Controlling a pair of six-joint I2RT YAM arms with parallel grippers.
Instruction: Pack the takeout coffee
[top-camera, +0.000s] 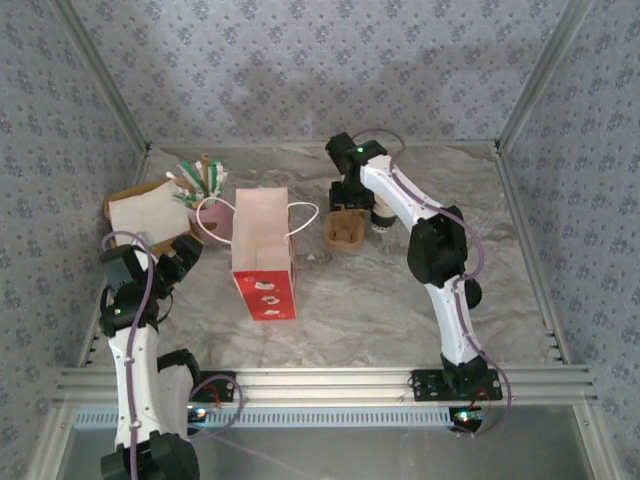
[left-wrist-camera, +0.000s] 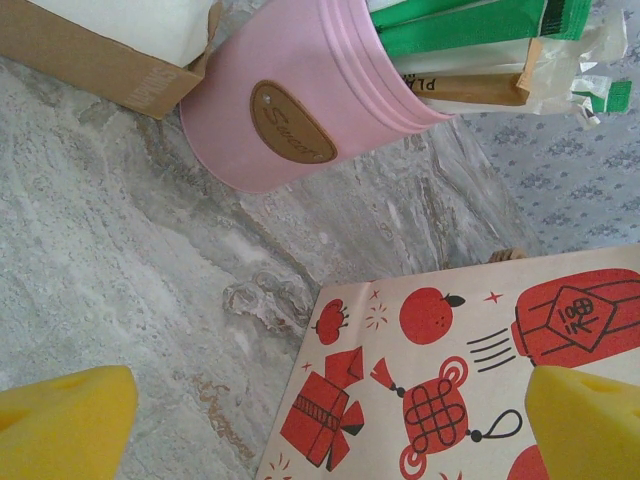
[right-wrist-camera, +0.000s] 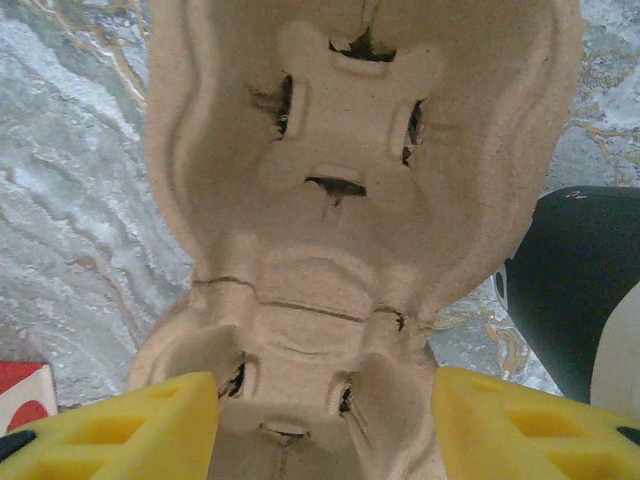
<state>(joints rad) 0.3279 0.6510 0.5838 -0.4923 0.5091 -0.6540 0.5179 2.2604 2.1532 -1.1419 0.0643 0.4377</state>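
Plainly, the packing is barely getting started. On the marble desk (top-camera: 380, 310) the red paper bag (top-camera: 265, 255) is sitting mid-desk. Off to its right the pulp cup carrier (right-wrist-camera: 340, 230) is lying with its sockets bare. The black paper cup (right-wrist-camera: 570, 290) is standing on the desk just beside the carrier, well apart from the bag; its lid I cannot make out. The right pincer (right-wrist-camera: 325, 420) is hovering over the carrier, half spread, pinching nothing. The left pincer (left-wrist-camera: 330, 430) is hanging wide apart and empty by the bag's printed face. Getting the cup into the bag is all lying ahead, I judge.
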